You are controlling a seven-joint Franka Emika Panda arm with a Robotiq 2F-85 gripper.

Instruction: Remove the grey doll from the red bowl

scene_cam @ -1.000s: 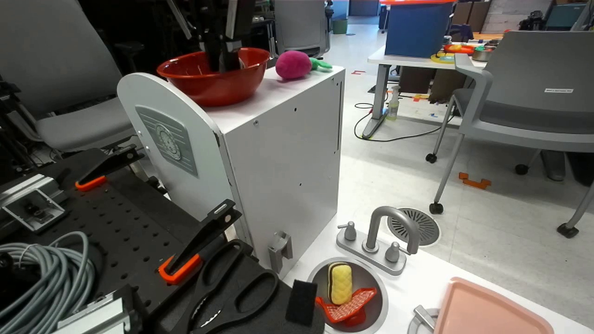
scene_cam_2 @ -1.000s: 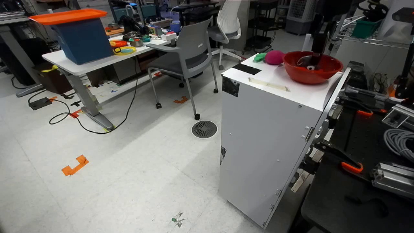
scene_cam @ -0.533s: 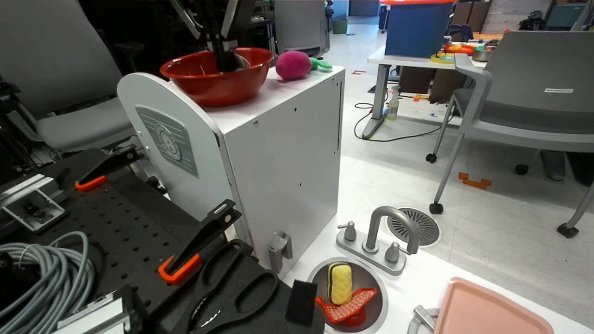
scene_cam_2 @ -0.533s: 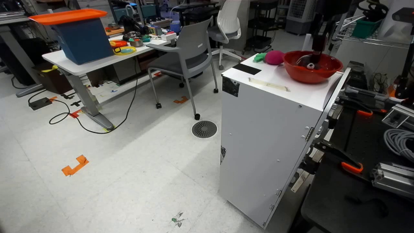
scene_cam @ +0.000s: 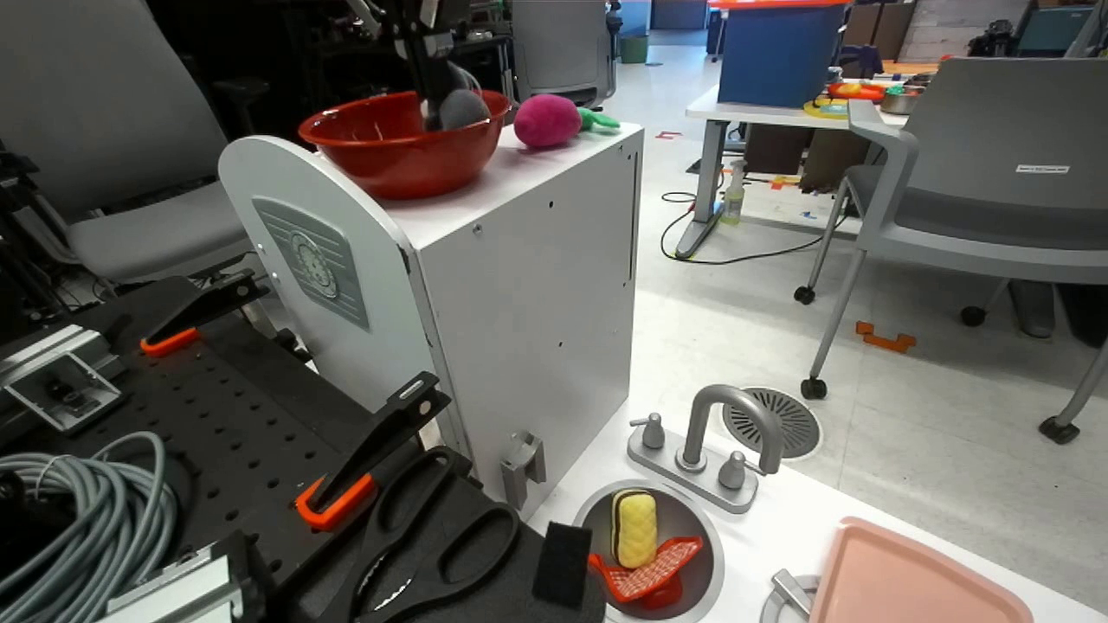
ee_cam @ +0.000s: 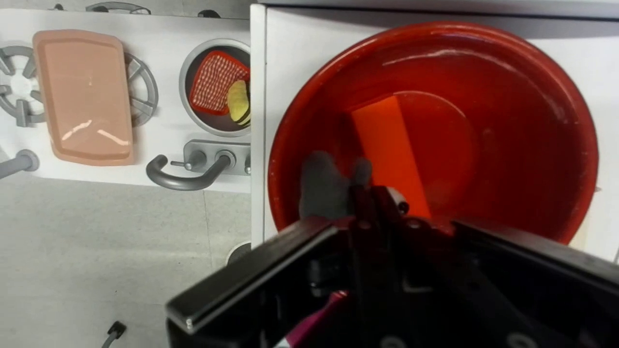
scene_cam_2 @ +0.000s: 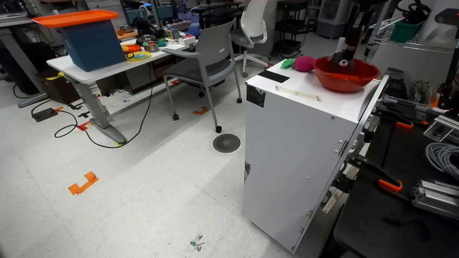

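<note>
The red bowl [scene_cam: 398, 166] stands on top of the white cabinet; it also shows in an exterior view [scene_cam_2: 346, 83] and the wrist view [ee_cam: 522, 140]. The grey doll [scene_cam: 464, 110], with a white eye [scene_cam_2: 343, 63], is at my gripper's fingertips [scene_cam: 431, 108], partly above the bowl's rim. In the wrist view my fingers [ee_cam: 368, 193] are close together with the grey doll [ee_cam: 323, 191] pinched between them, grey cloth on one side and an eye on the other. The doll's lower part is hidden by the bowl wall in both exterior views.
A flat orange piece [ee_cam: 391, 150] lies in the bowl. A pink fuzzy ball [scene_cam: 547, 121] with a green end [scene_cam: 598, 120] sits on the cabinet top [scene_cam_2: 265, 84] beside the bowl. Below are a toy sink with a tap [scene_cam: 736, 433] and a pink tray [scene_cam: 917, 580].
My gripper has moved up inside the bowl, and the grey doll has risen with it, showing more above the rim. The bowl shifted slightly earlier, then stayed put.
</note>
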